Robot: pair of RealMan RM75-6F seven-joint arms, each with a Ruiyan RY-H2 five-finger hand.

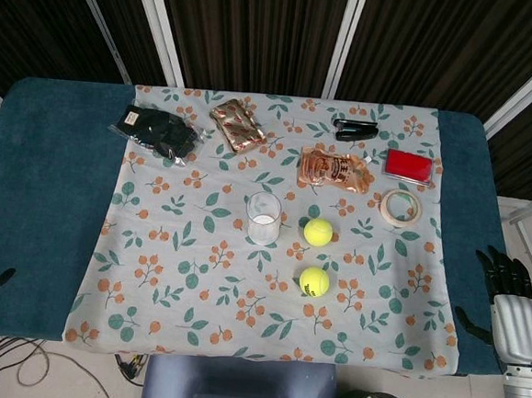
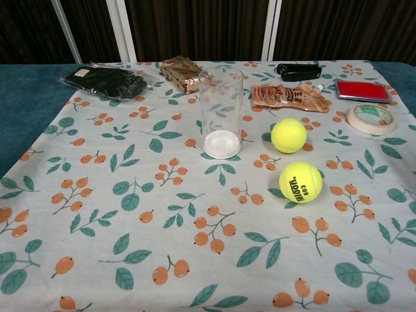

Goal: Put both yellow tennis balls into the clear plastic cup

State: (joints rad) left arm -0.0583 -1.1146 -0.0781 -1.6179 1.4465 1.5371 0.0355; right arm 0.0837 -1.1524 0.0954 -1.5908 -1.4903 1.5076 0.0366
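Looks like a lab/test setup: dark slatted wall panels (image 1: 261,33), floor cables (image 1: 14,356), cloth-covered table (image 1: 42,237)

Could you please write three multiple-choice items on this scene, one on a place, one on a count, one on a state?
1. Where does the roll of tape lie?
A. right of the balls
B. inside the cup
C. on the black pouch

2. How many yellow tennis balls are on the cloth?
A. one
B. two
C. three

3. What is the state of the clear plastic cup?
A. tipped over
B. upright, holding a ball
C. upright, no ball inside

Answers: 1 A, it lies toward the cloth's right edge; 2 B, the farther ball and nearer ball lie apart; 3 C, its base shows bare.
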